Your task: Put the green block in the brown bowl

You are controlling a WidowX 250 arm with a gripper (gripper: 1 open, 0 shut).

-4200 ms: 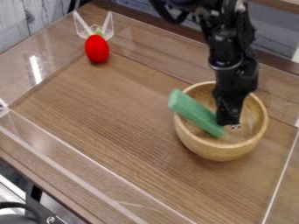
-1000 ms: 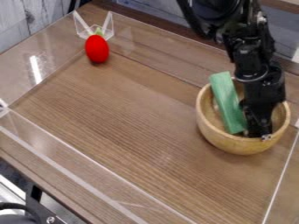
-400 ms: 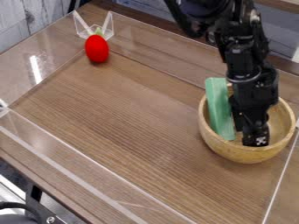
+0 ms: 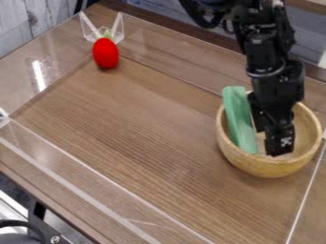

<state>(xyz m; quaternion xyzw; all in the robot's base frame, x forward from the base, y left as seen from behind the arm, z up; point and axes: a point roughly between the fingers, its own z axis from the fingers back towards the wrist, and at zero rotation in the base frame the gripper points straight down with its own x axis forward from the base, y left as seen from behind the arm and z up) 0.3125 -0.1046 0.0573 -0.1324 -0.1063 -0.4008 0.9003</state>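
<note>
The brown bowl (image 4: 242, 157) stands on the wooden table at the right, near the clear wall. The green block (image 4: 237, 114) leans tilted inside it, its upper end resting against the bowl's left rim and sticking up above it. My black gripper (image 4: 283, 143) hangs into the bowl, pointing steeply down, just right of the block. Its fingers stand apart and hold nothing; the block's lower end is fully visible just left of them.
A small red ball (image 4: 106, 54) with pale leaves lies at the far left of the table. Clear plastic walls (image 4: 38, 143) edge the wooden surface at the front and right.
The gripper has opened and let go of the green block, which now leans in the bowl. The hand has risen a little, its fingers still inside the bowl.
</note>
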